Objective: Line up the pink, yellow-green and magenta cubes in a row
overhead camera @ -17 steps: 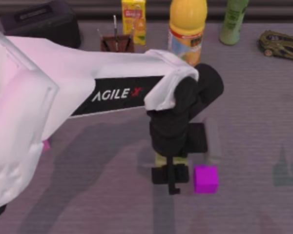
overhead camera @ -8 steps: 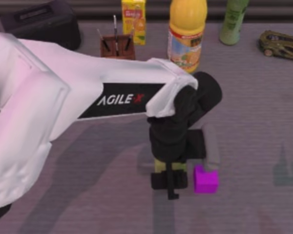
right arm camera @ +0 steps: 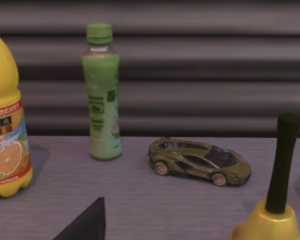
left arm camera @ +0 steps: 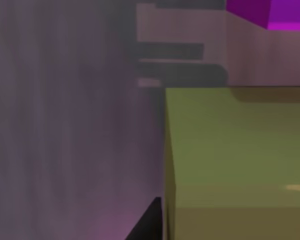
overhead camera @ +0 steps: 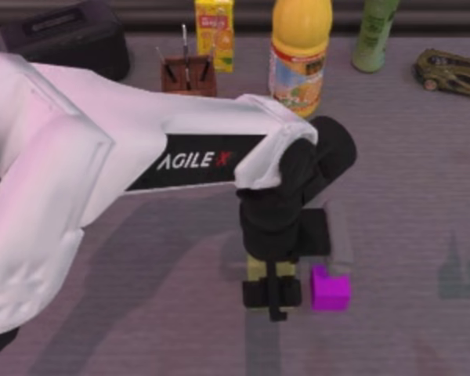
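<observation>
The left gripper (overhead camera: 273, 296) sits low over the middle of the worktop, toward its near edge, and it is clenched on the yellow-green cube (overhead camera: 258, 268), which shows as an olive sliver between the black fingers and the wrist housing above them. In the left wrist view that cube (left arm camera: 237, 160) fills the lower right of the picture, with one dark fingertip (left arm camera: 146, 225) pressed against its side. Just beside the gripper, on the side toward the worktop's right edge, stands the magenta cube (overhead camera: 330, 289) on the grey surface; whether it touches the yellow-green cube cannot be told, though the wrist view shows the magenta cube (left arm camera: 270, 12) close behind it. The pink cube is hidden in all views. The left arm (overhead camera: 141, 164), white with a black band, stretches from the left edge across to the centre. Farther back, along the far edge, stand a dark box (overhead camera: 63, 35) in the left corner, a brown pen holder (overhead camera: 188, 72), a small juice carton (overhead camera: 215, 31), a large orange juice bottle (overhead camera: 301, 51), a green bottle (overhead camera: 374, 35) and an olive toy car (overhead camera: 450, 72) near the right corner. The right gripper is out of the top view; its wrist camera looks at the green bottle, the car and a golden bell (right arm camera: 270, 220), and whether it is open cannot be told.
</observation>
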`<action>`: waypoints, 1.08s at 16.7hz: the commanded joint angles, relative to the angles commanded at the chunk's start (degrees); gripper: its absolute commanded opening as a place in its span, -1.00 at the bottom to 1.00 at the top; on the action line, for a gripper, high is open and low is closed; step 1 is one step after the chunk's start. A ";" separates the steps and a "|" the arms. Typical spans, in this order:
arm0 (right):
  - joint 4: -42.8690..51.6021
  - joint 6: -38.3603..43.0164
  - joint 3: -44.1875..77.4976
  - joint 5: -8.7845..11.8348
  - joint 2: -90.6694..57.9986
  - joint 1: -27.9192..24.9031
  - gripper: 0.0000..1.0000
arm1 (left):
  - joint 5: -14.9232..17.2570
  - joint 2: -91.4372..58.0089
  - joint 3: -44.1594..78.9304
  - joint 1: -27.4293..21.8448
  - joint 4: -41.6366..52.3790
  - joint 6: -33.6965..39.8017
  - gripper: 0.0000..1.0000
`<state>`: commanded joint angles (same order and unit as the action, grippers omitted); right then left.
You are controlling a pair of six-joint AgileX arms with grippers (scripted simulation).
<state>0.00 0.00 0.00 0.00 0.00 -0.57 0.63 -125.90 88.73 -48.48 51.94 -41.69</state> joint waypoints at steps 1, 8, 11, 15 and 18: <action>0.00 0.00 0.00 0.00 0.00 0.00 1.00 | 0.00 0.00 0.00 0.00 0.00 0.00 0.81; 0.00 0.00 0.00 0.00 0.00 0.00 1.00 | 0.00 0.00 0.00 0.00 0.00 0.00 1.00; 0.00 0.00 0.00 0.00 0.00 0.00 1.00 | 0.00 0.04 0.01 0.12 0.01 0.00 1.00; 0.00 0.00 0.00 0.00 0.00 0.00 1.00 | -0.03 1.36 3.12 0.68 4.39 0.22 1.00; 0.00 0.00 0.00 0.00 0.00 0.00 1.00 | -0.02 3.54 7.21 0.98 11.42 0.01 1.00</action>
<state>0.00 0.00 0.00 0.00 0.00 -0.57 0.61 -122.36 95.93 -47.50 63.36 -41.68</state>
